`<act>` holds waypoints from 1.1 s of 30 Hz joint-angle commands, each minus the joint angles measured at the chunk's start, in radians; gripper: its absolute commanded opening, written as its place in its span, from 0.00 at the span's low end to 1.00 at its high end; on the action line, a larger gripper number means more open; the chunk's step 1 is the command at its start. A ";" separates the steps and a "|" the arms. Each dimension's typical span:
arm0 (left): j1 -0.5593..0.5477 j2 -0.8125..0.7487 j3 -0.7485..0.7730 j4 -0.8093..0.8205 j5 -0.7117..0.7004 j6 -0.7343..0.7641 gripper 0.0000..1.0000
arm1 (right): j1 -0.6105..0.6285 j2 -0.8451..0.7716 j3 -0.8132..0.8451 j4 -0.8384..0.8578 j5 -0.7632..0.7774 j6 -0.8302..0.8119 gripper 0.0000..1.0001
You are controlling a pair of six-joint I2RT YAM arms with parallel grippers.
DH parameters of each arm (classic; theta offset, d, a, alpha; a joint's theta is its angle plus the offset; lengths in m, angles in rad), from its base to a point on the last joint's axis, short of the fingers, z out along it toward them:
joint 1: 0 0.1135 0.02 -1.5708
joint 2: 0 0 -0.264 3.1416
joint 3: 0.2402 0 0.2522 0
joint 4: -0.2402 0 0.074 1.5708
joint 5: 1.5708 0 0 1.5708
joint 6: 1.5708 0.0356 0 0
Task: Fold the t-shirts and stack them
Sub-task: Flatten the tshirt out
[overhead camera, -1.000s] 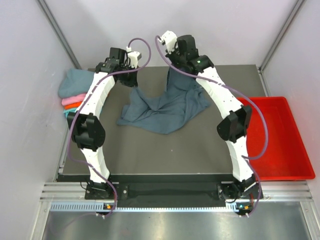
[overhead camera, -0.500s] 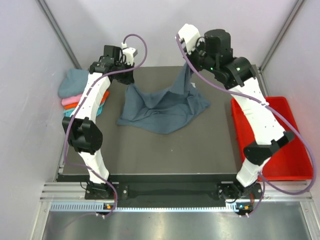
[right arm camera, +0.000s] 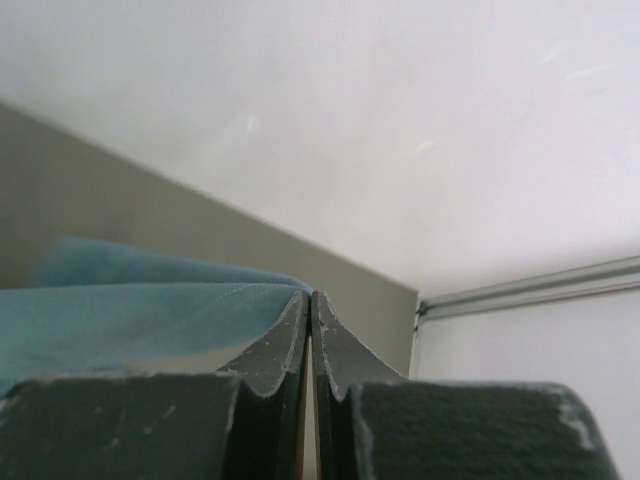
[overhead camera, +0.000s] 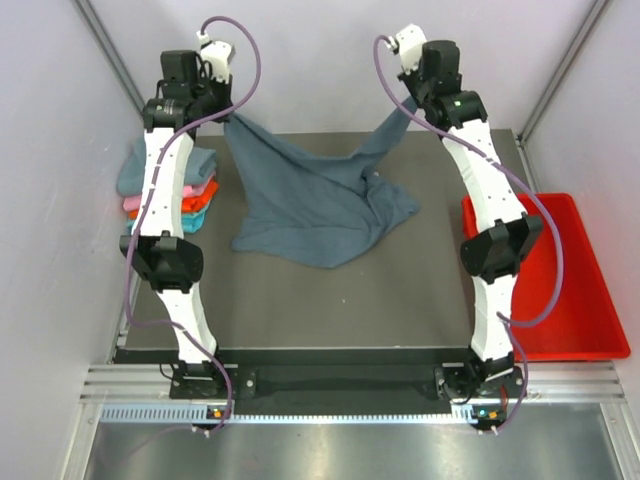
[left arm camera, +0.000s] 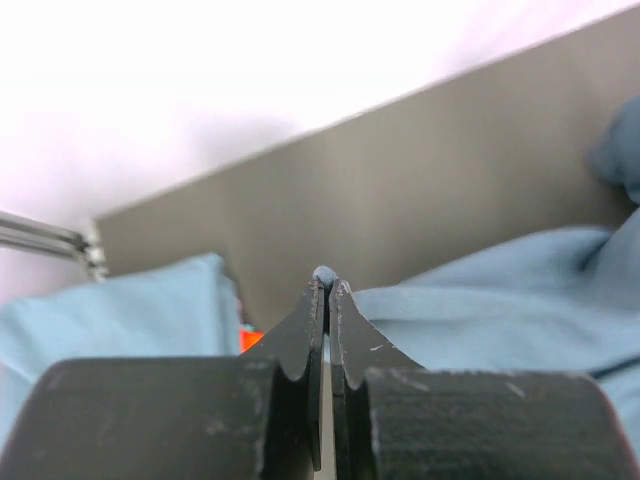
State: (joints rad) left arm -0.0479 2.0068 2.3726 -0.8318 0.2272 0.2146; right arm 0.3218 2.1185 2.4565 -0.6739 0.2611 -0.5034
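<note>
A slate blue-grey t-shirt (overhead camera: 320, 200) hangs stretched between my two grippers over the back of the table, its lower part still lying rumpled on the surface. My left gripper (overhead camera: 232, 113) is shut on its left corner; the pinched cloth shows at the fingertips in the left wrist view (left arm camera: 326, 274). My right gripper (overhead camera: 409, 100) is shut on its right corner, and the cloth (right arm camera: 150, 310) runs off to the left in the right wrist view. A stack of folded t-shirts (overhead camera: 165, 185), dusty teal on top of pink, orange and turquoise, lies at the table's left edge.
A red plastic tray (overhead camera: 560, 280) stands off the table's right side. Walls close in at the back and both sides. The dark table top (overhead camera: 330, 310) lies in front of the shirt.
Both grippers have risen and moved apart towards the back corners, lifting the shirt's upper edge and spreading it from a rumpled heap into a wide hanging sheet.
</note>
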 commanded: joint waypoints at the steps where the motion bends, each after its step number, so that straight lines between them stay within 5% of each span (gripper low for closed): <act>1: -0.009 -0.074 0.011 0.080 -0.034 0.069 0.00 | 0.034 -0.159 0.032 0.218 0.095 0.002 0.00; 12: -0.004 -0.308 -0.203 0.146 -0.065 -0.096 0.00 | -0.013 -0.501 -0.175 0.117 -0.029 0.325 0.00; 33: -0.004 -0.937 -0.484 0.171 0.081 0.006 0.00 | -0.093 -1.002 -0.294 -0.016 -0.238 0.373 0.00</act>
State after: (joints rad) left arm -0.0551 1.1652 1.9083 -0.7025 0.2546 0.1795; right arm 0.2558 1.1912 2.1265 -0.6941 0.0856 -0.1627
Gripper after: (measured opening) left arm 0.026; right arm 0.006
